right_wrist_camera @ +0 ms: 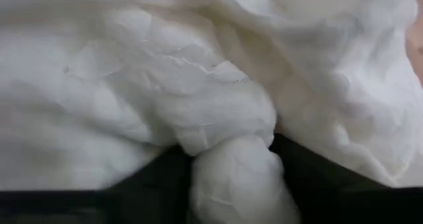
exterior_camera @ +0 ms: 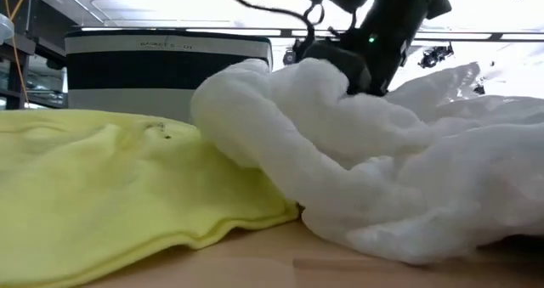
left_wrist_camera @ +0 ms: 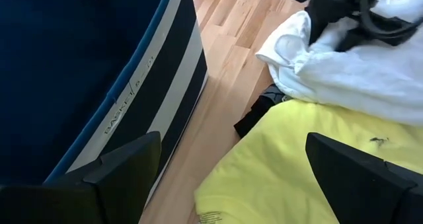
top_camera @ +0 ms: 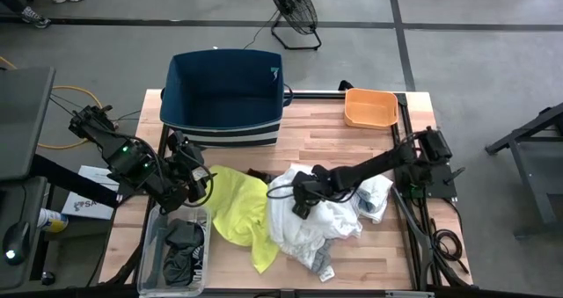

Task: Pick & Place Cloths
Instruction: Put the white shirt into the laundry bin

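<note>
The large white garment [top_camera: 308,217] lay heaped at the table's middle, and the right gripper [top_camera: 299,195] had sunk into its ten o'clock edge; the right wrist view showed a roll of white fabric [right_wrist_camera: 234,178] pinched between the two dark fingers. The neon-yellow garment [top_camera: 239,212] spread flat at nine o'clock of the white heap, touching it, and the left gripper [top_camera: 195,182] hovered at that yellow cloth's ten o'clock corner with its fingers spread wide and nothing between them.

The wooden table [top_camera: 352,149] carried the dark-blue bin [top_camera: 224,96] at its far edge, at twelve o'clock of the yellow garment, and a small orange tray [top_camera: 369,107] at the far right corner. A floor fan [top_camera: 293,12] stood beyond on the grey floor.

The white garment was crumpled and thickly folded; a small white-blue rag [top_camera: 376,197] lay at its three o'clock side.
</note>
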Tool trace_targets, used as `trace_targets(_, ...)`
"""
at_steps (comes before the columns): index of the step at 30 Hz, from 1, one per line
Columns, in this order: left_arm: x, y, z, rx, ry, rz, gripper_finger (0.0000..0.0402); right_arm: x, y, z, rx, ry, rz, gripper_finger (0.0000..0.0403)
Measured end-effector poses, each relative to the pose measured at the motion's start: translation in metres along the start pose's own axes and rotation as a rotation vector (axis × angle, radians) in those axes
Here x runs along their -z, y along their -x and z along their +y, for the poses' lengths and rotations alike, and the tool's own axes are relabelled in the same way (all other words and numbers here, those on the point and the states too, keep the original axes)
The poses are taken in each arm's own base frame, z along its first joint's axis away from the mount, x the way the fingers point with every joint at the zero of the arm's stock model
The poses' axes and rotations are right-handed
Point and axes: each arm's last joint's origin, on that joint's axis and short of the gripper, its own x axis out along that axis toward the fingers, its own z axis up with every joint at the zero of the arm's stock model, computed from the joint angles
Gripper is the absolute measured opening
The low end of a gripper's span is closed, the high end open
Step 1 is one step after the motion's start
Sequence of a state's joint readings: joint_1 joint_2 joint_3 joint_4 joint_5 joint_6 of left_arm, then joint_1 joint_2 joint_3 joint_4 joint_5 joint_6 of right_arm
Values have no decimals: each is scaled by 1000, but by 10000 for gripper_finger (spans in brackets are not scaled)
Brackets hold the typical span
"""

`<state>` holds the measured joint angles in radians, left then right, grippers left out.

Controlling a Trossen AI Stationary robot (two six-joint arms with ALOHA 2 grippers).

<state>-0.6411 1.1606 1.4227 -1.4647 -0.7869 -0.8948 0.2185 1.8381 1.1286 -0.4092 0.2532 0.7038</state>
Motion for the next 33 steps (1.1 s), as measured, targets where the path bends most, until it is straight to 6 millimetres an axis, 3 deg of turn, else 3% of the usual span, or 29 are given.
trace_targets(7, 0, 0, 0, 0, 0, 0, 370, -7, -2, -8, -64, -42, 50, 22)
trace_targets(11, 0, 0, 0, 1, 0, 1, 370, -14, 9, -6, -106, -53, 2, 17)
trace_targets(15, 0, 0, 0, 4, 4, 0, 370, -21, 35, -3, -160, -43, -84, 17)
trace_targets(22, -1, 0, -1, 9, 10, -4, 370, -34, 96, -1, -236, 6, -307, 17)
trace_targets(33, -5, 0, -6, 46, 24, -48, 370, -53, 189, -16, -326, 89, -753, 16)
